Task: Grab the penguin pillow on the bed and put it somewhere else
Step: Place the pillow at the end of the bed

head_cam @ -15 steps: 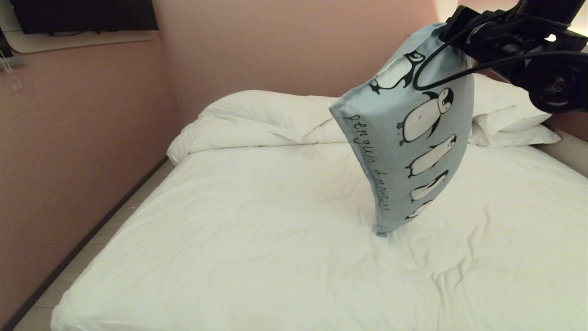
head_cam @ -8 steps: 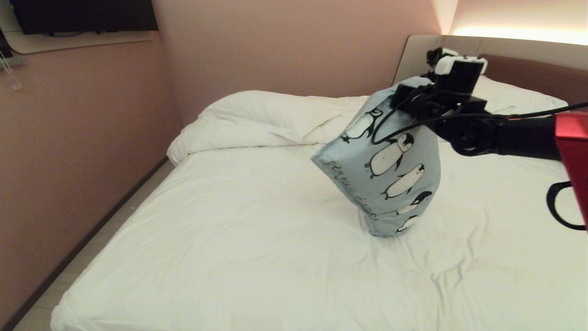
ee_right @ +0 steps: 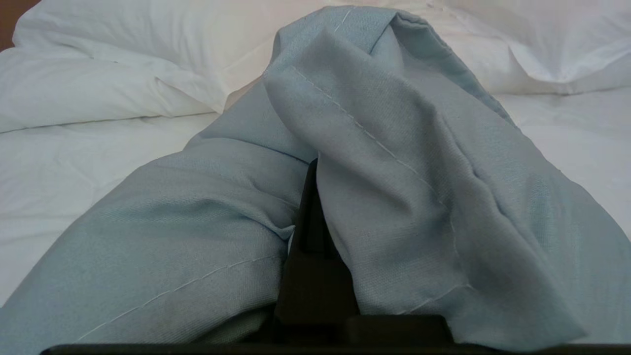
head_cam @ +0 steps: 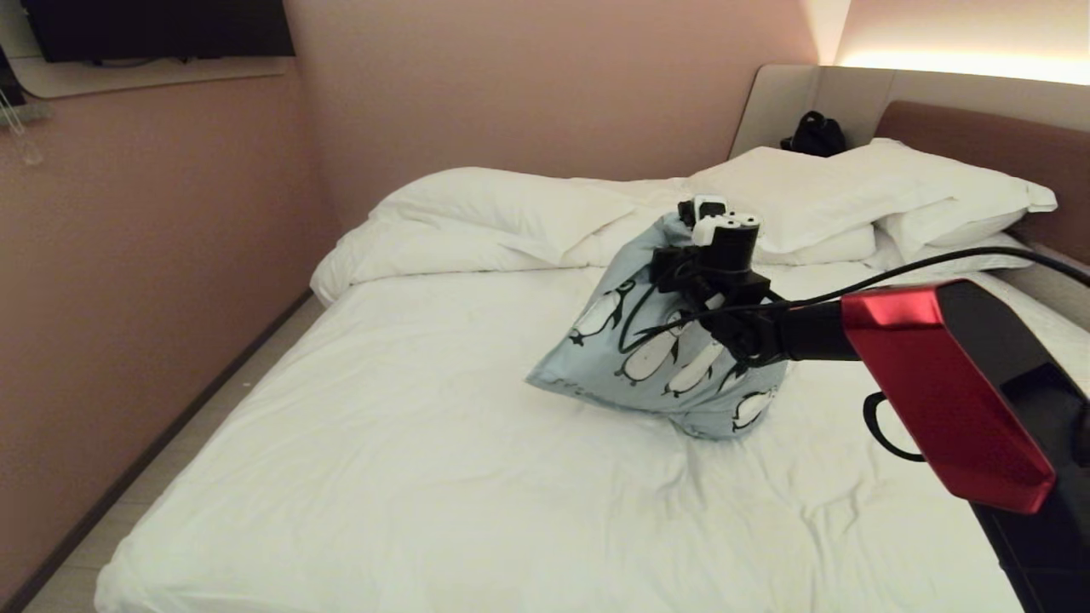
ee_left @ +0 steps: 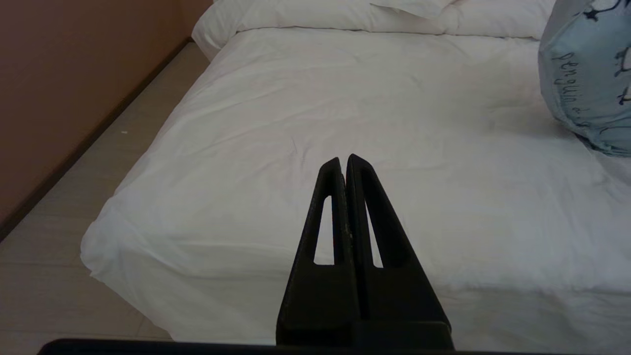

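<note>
Blue-grey fabric, bunched at its top edge, is pinched in the right claw [head_cam: 694, 223], whose jaws are fully closed on a fold of the rectangular penguin pillow [head_cam: 664, 358]. The pillow's lower corner rests on the wrinkled white sheet of the large bed [head_cam: 409, 460], roughly at the bed's middle, with the white pillows [head_cam: 851, 191] at about one o'clock from it and the folded white duvet [head_cam: 477, 221] at about eleven.

Judging from this, the step in hand is setting the pillow down at its new spot. To do it well, the claw should sink until most of the pillow's weight lies on the sheet, so it slumps flat rather than toppling, then open fully and lift straight away so the fold does not snag.

Black script along the pillow's edge reads "penguin" in the left wrist view; the rest curls out of sight, so I cannot read it for certain.

The left claw [ee_left: 345, 162] is closed, empty, parked off the bed's foot.
</note>
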